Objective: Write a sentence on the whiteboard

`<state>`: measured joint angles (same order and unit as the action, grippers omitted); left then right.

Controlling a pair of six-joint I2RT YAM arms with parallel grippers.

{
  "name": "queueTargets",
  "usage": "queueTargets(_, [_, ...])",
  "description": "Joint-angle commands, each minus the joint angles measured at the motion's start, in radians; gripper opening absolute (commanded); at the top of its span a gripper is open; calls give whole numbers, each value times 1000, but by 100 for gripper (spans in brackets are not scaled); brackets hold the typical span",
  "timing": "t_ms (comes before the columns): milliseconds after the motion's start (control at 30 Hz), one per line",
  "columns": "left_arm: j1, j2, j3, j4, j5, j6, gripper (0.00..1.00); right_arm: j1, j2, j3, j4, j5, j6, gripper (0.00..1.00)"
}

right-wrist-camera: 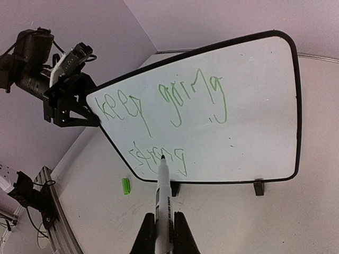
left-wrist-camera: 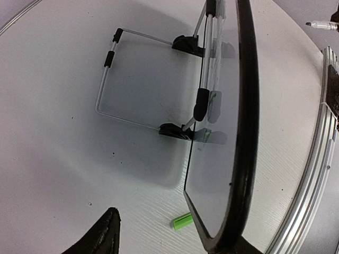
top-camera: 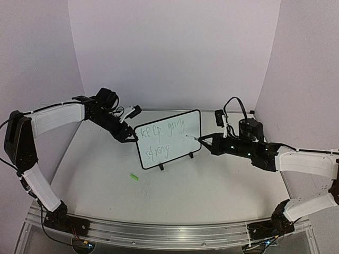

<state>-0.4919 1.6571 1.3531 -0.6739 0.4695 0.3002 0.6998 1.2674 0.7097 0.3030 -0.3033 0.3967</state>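
The whiteboard (top-camera: 177, 142) stands upright mid-table on two black feet, with the green sentence (top-camera: 159, 132) on it in two lines. My left gripper (top-camera: 128, 136) is at the board's left edge, open; in the left wrist view the black frame (left-wrist-camera: 247, 106) runs beside one finger while the other finger (left-wrist-camera: 103, 235) stands well apart. My right gripper (right-wrist-camera: 165, 217) is shut on a white marker (right-wrist-camera: 162, 188). Its tip points at the lower line of the sentence (right-wrist-camera: 180, 100), and in the left wrist view the marker (left-wrist-camera: 320, 24) sits clear of the board's face.
A green marker cap (top-camera: 134, 178) lies on the table in front of the board's left corner. The board's wire stand (left-wrist-camera: 106, 79) spreads out behind it. An aluminium rail (top-camera: 159, 230) runs along the near edge, and purple walls close in the back and sides.
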Motion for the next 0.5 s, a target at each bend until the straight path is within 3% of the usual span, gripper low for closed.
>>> queueTargets(0, [0, -71, -4, 4, -49, -24, 67, 1, -59, -23, 16, -6, -20, 0])
queueTargets(67, [0, -95, -9, 1, -55, -38, 83, 2, -77, -30, 15, -2, -21, 0])
queueTargets(100, [0, -112, -18, 8, -55, -51, 86, 2, -85, -34, 15, -1, -22, 0])
queueTargets(467, [0, -296, -199, 174, -28, -195, 95, 2, -109, -30, 6, 1, -32, 0])
